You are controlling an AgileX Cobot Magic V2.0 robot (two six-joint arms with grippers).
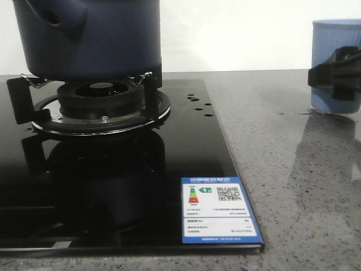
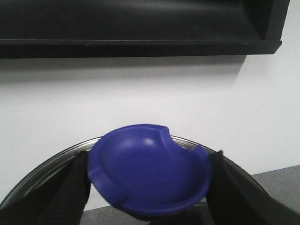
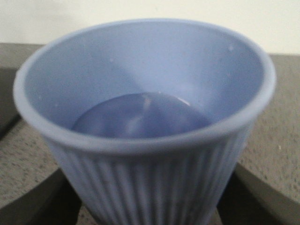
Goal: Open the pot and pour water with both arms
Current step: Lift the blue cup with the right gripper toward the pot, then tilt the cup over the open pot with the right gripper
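Observation:
The dark navy pot [image 1: 101,34] stands on the gas burner [image 1: 101,96], its handle socket [image 1: 53,17] facing front-left; its top is cut off by the frame. In the left wrist view my left gripper [image 2: 147,187] is shut on a blue lid knob [image 2: 147,171], with the lid's metal rim [image 2: 47,161] behind it. The left gripper is out of the front view. My right gripper [image 1: 334,76] is closed around the pale blue ribbed cup [image 1: 333,34], which rests on the counter at the right. The cup [image 3: 150,154] holds water [image 3: 140,115], with black fingers [image 3: 42,201] on both sides.
The black glass cooktop [image 1: 169,147] carries a blue-and-white label [image 1: 217,209] at its front right corner. Grey speckled counter [image 1: 293,169] lies between cooktop and cup. A dark shelf [image 2: 140,28] on a white wall shows in the left wrist view.

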